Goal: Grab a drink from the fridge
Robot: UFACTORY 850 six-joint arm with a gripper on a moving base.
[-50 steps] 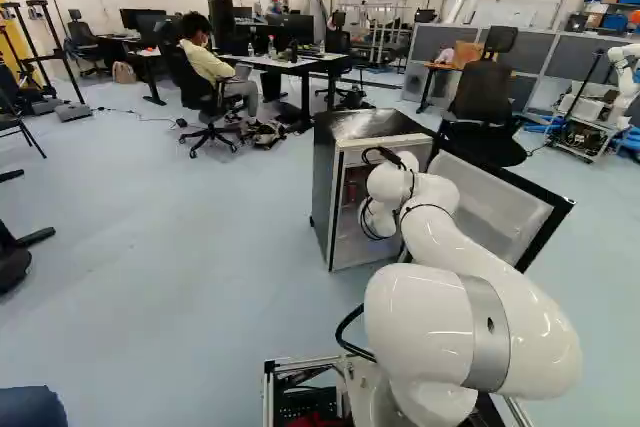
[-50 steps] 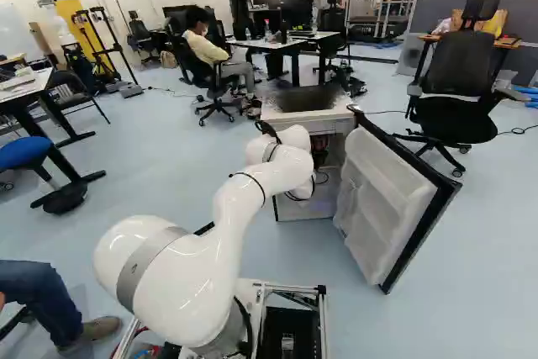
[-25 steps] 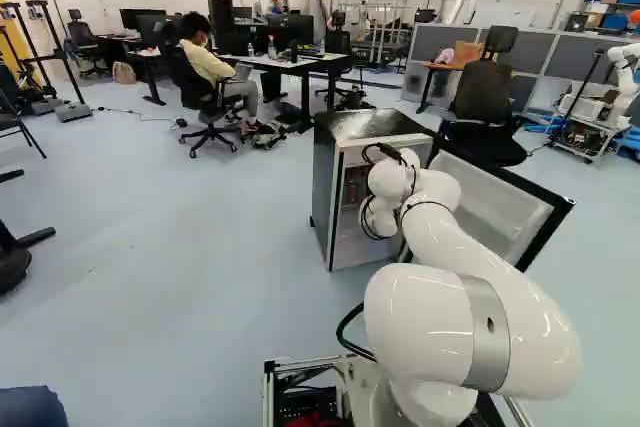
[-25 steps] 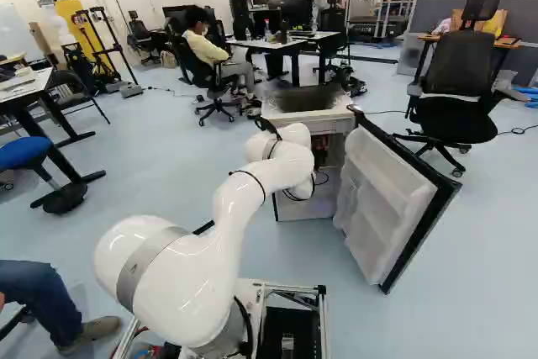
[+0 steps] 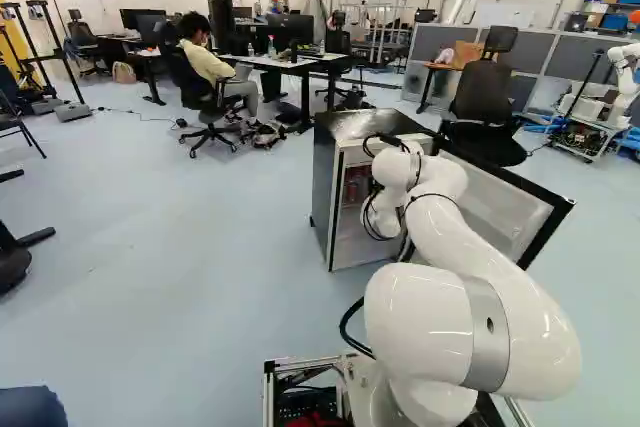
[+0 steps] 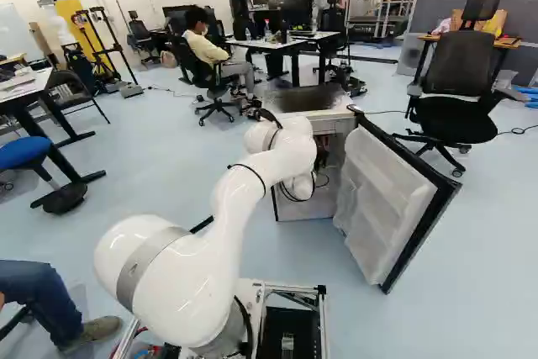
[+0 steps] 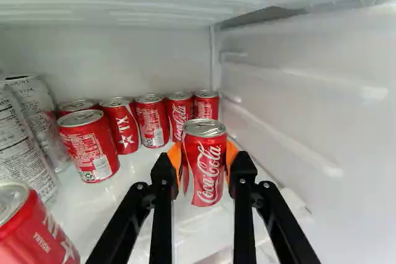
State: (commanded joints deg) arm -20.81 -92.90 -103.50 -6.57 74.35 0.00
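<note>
"Red can, where is it?"

"Inside the fridge, upright, between the orange pads of the pincer."

"So the pincer is holding it?"

"Yes, the pads touch it from two sides. I can't tell whether its base is on the fridge floor or just above."

"What's around it?"

"A row of five red cans ahead, along the back wall. One more is in front of that row, to one side, and another is nearer the camera. Two tall pale cans are beside those. A ridged white side wall is on the other side."

"And outside?"

"The white arm reaches into the fridge from its joint. The door is open beside the arm, its inner shelves showing."

"Anything past that?"

"A black office chair beyond the door, and another robot at the right of the left base view."
</note>
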